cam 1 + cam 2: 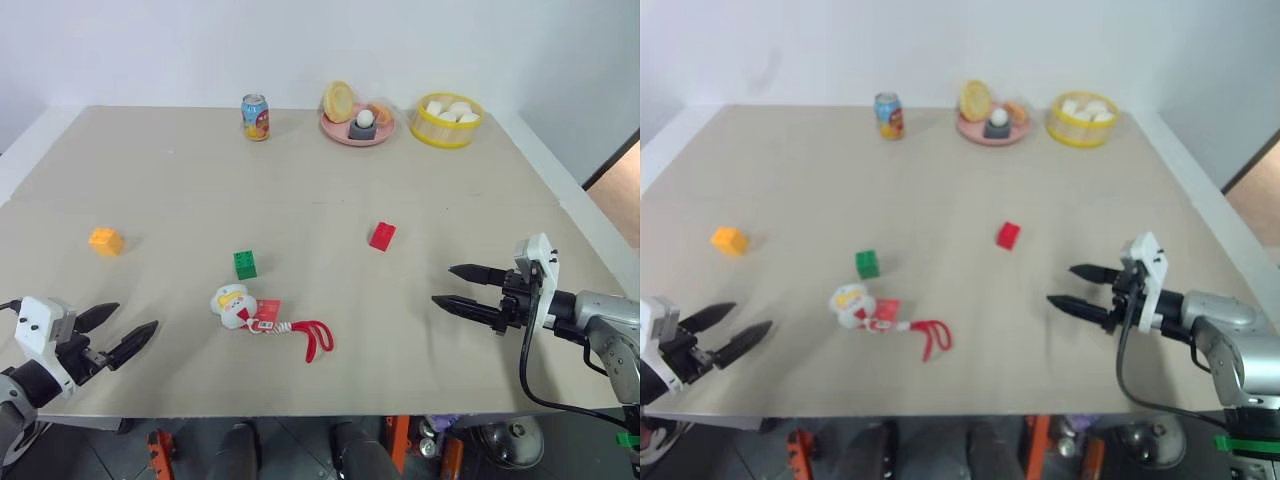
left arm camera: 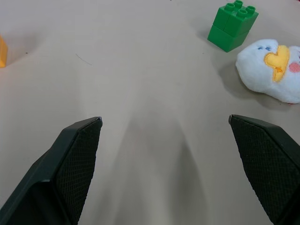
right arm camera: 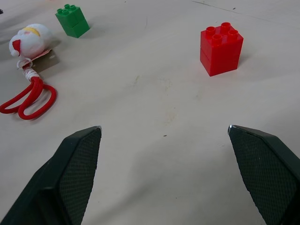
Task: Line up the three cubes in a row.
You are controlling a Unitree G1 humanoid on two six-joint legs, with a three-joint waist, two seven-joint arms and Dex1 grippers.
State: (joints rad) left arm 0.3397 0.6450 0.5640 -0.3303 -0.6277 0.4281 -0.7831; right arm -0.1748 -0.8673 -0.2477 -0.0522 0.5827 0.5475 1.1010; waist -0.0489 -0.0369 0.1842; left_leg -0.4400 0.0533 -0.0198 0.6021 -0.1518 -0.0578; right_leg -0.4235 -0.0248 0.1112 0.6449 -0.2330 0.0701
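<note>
Three studded cubes lie apart on the beige table (image 1: 300, 170): an orange-yellow cube (image 1: 105, 241) at the left, a green cube (image 1: 245, 264) near the middle, and a red cube (image 1: 382, 236) right of centre. My left gripper (image 1: 125, 334) hovers open near the table's front left corner, empty, pointing toward the green cube (image 2: 233, 26). Over the front right, my right gripper (image 1: 450, 287) is open and empty, with the red cube (image 3: 221, 48) ahead of it.
A white-and-red plush toy (image 1: 238, 306) with a red strap (image 1: 315, 338) lies just in front of the green cube. At the back stand a soda can (image 1: 256, 117), a pink plate (image 1: 340, 128) of food and a yellow bowl (image 1: 447, 133).
</note>
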